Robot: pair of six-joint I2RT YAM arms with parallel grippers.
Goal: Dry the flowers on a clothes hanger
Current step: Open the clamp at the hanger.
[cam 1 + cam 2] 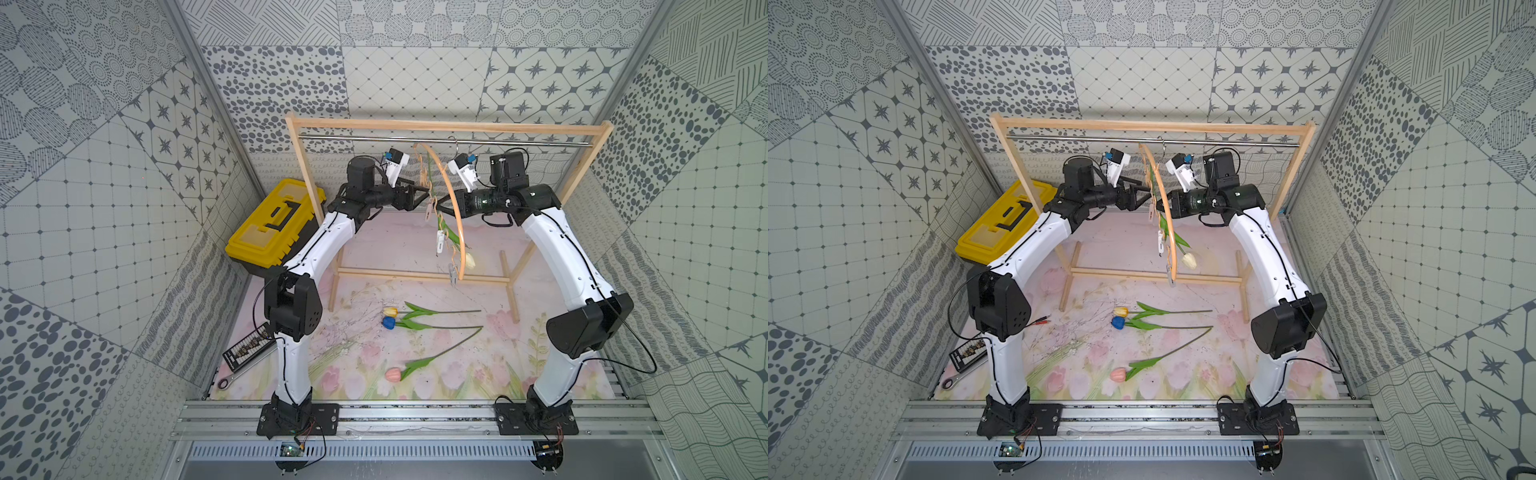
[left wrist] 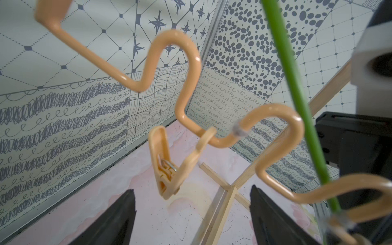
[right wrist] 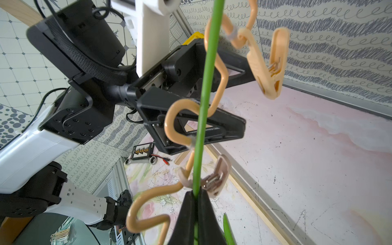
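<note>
Pinching the thin green stem (image 3: 203, 84) of the cream-white tulip (image 1: 470, 260), the right gripper (image 3: 196, 197) has its jaws closed on it with no gap showing. Just past its fingertips a pale grey peg (image 3: 216, 178) sits against the stem, though I cannot tell whether it bites. Beyond that the stem crosses the wavy bar of the clothes hanger (image 2: 188, 63). Facing it from the hanger's far side, the left gripper (image 2: 192, 188) stands wide open and empty, and a tan peg (image 2: 165, 161) dangles untouched just ahead of its fingers. The tulip looks light, and its stem seems springy and smooth, so it may slide or bow in a grip. The bare stretch above the leaves, close to the peg, is probably the best hold, and the soft head is best left alone. The hanger hangs from a hook (image 1: 456, 143) on the rod and will likely swing if pushed. Only the right wrist view shows the closed tips and the grey peg. Only the left wrist view shows the tan peg between the open jaws. Both top views alone show the cream head hanging below the right gripper. They also show the yellow-orange tulip (image 1: 390, 311), blue tulip (image 1: 389, 322) and pink tulip (image 1: 392, 374) on the mat, well below both grippers, toward the arm bases.
</note>
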